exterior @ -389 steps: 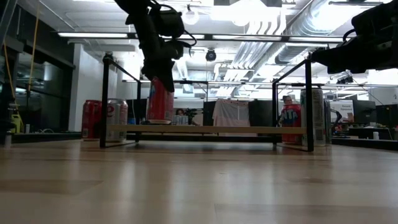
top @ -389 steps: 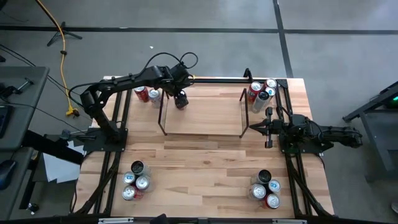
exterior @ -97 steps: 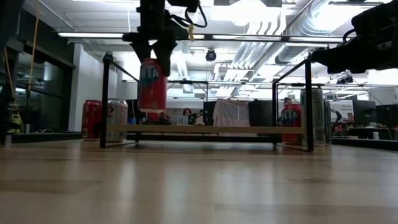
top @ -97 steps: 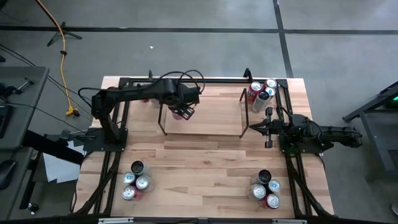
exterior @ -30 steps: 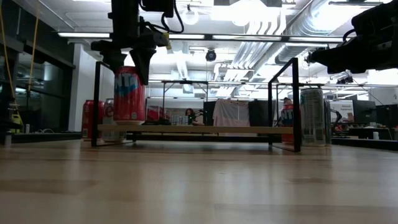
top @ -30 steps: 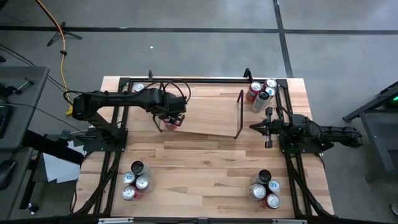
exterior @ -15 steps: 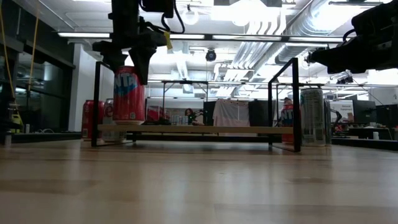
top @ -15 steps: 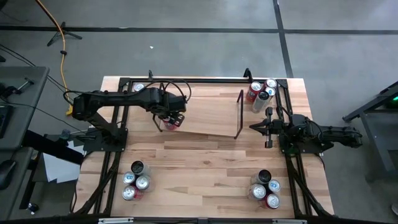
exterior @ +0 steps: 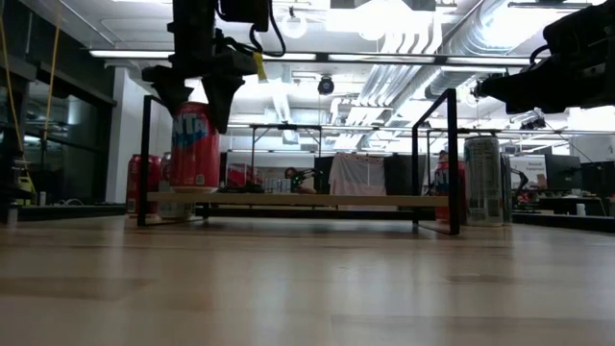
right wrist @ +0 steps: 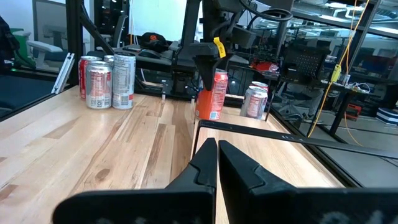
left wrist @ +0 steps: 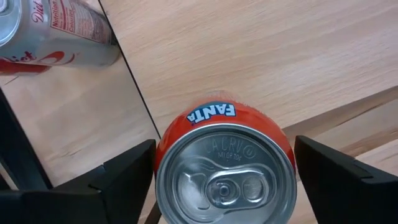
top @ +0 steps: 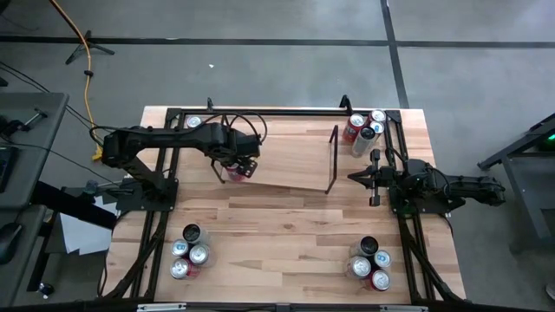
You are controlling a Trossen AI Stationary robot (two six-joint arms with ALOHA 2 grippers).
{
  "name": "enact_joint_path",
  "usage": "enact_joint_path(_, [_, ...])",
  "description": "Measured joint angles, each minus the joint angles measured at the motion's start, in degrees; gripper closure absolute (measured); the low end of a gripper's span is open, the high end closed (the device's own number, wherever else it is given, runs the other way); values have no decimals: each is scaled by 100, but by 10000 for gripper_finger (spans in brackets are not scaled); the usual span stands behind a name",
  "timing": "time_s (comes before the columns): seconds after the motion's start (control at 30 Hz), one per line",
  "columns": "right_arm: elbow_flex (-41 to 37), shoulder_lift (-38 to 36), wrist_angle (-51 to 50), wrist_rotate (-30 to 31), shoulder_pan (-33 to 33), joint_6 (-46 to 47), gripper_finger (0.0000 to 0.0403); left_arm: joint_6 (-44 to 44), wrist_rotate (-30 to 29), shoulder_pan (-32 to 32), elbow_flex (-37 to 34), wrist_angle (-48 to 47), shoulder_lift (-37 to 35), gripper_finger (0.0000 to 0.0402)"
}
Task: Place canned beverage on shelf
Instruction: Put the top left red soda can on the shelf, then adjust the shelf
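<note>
An orange Fanta can [exterior: 195, 144] stands at the left end of the shelf [exterior: 298, 200], a low black-rod rack with a wooden top that lies askew on the table [top: 286, 169]. My left gripper [exterior: 197, 96] is above the can, shut on its upper part. The can also shows in the left wrist view [left wrist: 224, 168] and the high view [top: 236, 172]. My right gripper [top: 373, 178] is shut and empty at the table's right side, just right of the shelf's right end; its fingers meet in the right wrist view [right wrist: 216, 155]. My left gripper pinches the can's upper wall just under the top rim [left wrist: 160, 168] between its two fingers, on opposite sides. The fingers [exterior: 219, 96] come from above, pointing down. The can stands about upright, its base on the shelf's top near the left end.
Groups of cans stand at the far left [top: 192, 124], far right [top: 364, 128], near left [top: 187, 251] and near right [top: 371, 262] corners. A Diet Coke can [left wrist: 50, 31] stands just behind the shelf's left end. A black rail frame [top: 277, 111] edges the table.
My left gripper has gone a little toward the table's left edge with the can still in its fingers. The shelf has slid the same way under the can.
</note>
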Motion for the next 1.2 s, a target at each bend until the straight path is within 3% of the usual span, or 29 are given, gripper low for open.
enact_joint_path(0.53, [1,0,0,1,0,2,402,444,15,2,46,-22,-9,64])
enact_joint_path(0.8, [-1,0,0,0,1,0,402,1098,-641,21,665,-21,-13,64])
enact_joint_path(1.03, [0,0,0,1,1,1,402,1851,-743,157,1295,30,-19,64])
enact_joint_path(1.2, [1,2,0,1,1,0,402,2361,-692,16,1688,-471,-88,64])
